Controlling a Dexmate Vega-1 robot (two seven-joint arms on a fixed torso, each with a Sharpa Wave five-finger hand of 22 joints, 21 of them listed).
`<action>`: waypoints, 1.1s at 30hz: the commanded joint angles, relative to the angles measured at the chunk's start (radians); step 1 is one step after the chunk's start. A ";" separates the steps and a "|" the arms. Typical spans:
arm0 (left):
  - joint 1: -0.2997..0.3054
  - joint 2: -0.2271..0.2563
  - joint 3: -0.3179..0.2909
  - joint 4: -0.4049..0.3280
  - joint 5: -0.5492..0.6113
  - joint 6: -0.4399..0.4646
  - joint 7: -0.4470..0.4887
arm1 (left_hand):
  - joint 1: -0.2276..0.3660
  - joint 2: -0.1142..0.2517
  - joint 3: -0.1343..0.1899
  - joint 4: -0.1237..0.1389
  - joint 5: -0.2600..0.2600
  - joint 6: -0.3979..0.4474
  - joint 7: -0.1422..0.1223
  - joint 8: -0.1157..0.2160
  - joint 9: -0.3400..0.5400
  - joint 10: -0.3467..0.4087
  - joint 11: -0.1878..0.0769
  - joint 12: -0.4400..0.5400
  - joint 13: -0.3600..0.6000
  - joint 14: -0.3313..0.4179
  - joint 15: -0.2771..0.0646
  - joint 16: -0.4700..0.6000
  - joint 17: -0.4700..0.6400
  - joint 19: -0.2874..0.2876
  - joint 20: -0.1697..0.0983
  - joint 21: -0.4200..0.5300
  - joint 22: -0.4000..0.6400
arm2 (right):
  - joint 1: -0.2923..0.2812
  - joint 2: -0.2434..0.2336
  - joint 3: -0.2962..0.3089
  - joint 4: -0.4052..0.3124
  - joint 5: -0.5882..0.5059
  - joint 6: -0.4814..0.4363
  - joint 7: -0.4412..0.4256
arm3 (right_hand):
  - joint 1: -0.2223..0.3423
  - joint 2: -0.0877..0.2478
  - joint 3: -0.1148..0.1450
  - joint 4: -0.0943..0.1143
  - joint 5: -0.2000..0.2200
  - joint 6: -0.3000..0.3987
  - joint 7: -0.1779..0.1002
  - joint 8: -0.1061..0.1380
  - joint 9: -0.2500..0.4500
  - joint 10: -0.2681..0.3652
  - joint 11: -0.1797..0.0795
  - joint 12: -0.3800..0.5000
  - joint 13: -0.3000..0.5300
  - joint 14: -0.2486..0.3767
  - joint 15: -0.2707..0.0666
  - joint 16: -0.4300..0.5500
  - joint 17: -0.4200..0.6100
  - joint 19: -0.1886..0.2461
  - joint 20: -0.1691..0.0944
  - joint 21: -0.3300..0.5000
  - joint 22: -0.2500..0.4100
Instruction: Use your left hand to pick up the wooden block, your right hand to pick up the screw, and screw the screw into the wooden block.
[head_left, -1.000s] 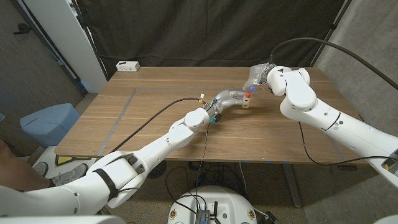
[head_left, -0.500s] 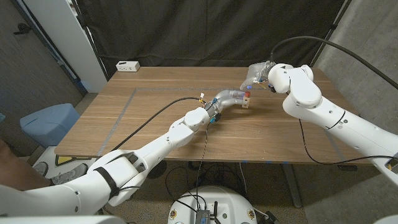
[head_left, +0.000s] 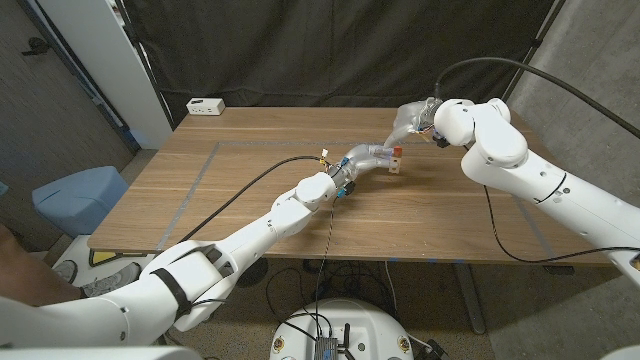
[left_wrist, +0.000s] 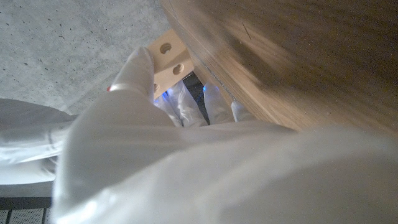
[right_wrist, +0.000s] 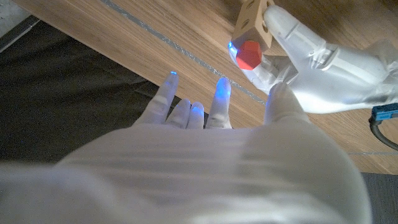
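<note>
Over the table's (head_left: 250, 190) middle your left hand (head_left: 368, 157) grips the block (head_left: 397, 163), the red-headed screw (right_wrist: 250, 55) in it. Your right hand (head_left: 410, 122) hovers beside it, fingers (right_wrist: 219, 99) spread, holding nothing.

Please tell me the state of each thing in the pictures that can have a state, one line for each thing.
Light wooden block with round holes: held by the left hand, above the table surface.
Red-headed screw: seated in the block's side, head showing.
Left hand: grips the block.
Right hand: fingers apart, holds nothing, apart from the block.
White power strip: lying at the table's far left corner.
</note>
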 joint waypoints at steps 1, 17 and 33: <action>0.005 0.003 -0.002 -0.006 -0.001 0.006 0.005 | -0.081 0.099 0.039 0.033 0.005 0.025 0.014 0.005 0.005 0.008 -0.001 0.004 0.167 0.013 -0.075 -0.004 0.003 0.000 0.006 0.008 0.001 | 0.028 -0.028 -0.009 -0.006 0.029 0.030 0.046 | 0.039 -0.004 0.017 -0.010 0.008 -0.034 -0.014 -0.014 0.007 -0.030 -0.006 0.003 0.004 -0.021 0.008 -0.001 0.002 -0.004 0.019 0.001 0.002; -0.018 -0.015 0.001 0.041 -0.005 -0.009 -0.011 | -0.084 0.098 0.040 0.033 0.005 0.025 0.014 0.005 0.005 0.010 -0.001 0.005 0.166 0.012 -0.077 -0.004 0.003 0.000 0.005 0.008 0.001 | 0.050 -0.021 -0.034 0.018 -0.014 0.014 0.095 | 0.086 -0.020 0.037 -0.017 0.011 -0.054 -0.009 -0.014 0.019 -0.065 -0.010 0.007 0.005 -0.047 0.019 0.001 0.002 -0.017 0.029 0.002 0.002; -0.024 -0.017 0.001 0.052 -0.007 -0.017 -0.022 | -0.086 0.099 0.043 0.033 0.006 0.024 0.015 0.004 0.004 0.010 0.000 0.005 0.166 0.012 -0.076 -0.004 0.003 -0.001 0.006 0.008 0.001 | 0.038 -0.004 -0.032 0.032 -0.033 0.013 0.063 | 0.117 -0.026 0.057 -0.008 0.011 0.041 0.005 0.036 0.036 -0.020 -0.006 0.027 0.006 -0.020 0.003 0.017 0.005 0.002 0.015 0.010 0.003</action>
